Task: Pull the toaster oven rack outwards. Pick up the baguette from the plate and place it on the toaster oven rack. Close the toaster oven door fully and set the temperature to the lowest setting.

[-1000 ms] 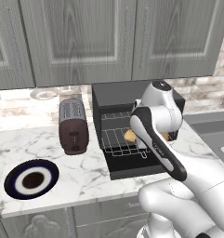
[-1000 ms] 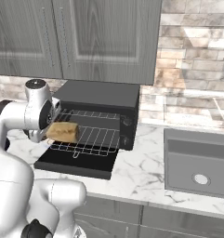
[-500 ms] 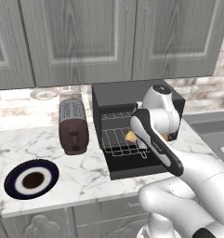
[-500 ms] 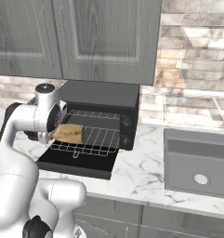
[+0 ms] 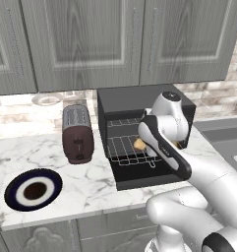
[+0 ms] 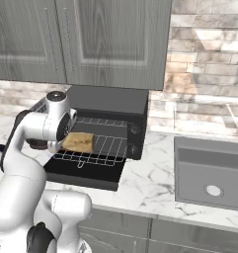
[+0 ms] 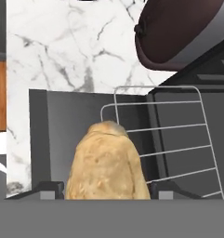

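The baguette (image 7: 107, 162) is held between the fingers (image 7: 44, 189) just above the pulled-out rack (image 6: 98, 150). It should be lowered flat onto the wires before being released.

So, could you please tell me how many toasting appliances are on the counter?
2: the black toaster oven, door open, against the wall, and the maroon slot toaster beside it, toward the plate.
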Tool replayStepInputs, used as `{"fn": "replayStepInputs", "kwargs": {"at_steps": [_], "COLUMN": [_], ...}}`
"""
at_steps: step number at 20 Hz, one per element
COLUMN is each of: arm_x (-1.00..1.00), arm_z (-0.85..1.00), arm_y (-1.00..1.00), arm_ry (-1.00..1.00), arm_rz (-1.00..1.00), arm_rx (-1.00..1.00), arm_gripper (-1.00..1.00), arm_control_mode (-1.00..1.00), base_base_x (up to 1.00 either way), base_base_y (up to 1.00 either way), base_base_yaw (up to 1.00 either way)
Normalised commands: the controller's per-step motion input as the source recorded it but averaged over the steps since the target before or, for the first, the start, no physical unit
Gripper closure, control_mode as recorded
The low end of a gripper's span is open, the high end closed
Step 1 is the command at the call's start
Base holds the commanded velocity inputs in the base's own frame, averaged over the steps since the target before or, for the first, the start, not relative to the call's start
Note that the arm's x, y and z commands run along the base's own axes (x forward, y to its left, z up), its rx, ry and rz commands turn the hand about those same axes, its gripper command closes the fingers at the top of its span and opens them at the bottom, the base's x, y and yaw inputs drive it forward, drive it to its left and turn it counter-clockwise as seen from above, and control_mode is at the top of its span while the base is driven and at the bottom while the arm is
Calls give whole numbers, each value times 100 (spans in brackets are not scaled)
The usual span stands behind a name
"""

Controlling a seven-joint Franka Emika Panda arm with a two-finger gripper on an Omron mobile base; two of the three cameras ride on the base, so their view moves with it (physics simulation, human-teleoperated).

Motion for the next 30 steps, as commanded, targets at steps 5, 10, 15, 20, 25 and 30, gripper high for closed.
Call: {"fn": "replayStepInputs", "kwargs": {"at_steps": [5, 10, 15, 20, 25, 30], "arm_x": [16, 15, 15, 13, 16, 15], "arm_z": [-11, -14, -9, -5, -6, -11], "arm_y": [0, 0, 0, 0, 0, 0], "arm_ry": [0, 0, 0, 0, 0, 0], "arm_rz": [0, 0, 0, 0, 0, 0], "arm_rx": [0, 0, 0, 0, 0, 0], "arm_gripper": [100, 100, 100, 100, 100, 100], "arm_control_mode": [-100, -100, -100, -100, -100, -100], "base_base_x": [0, 0, 0, 0, 0, 0], "base_base_y": [0, 0, 0, 0, 0, 0], "base_base_yaw": [0, 0, 0, 0, 0, 0]}}
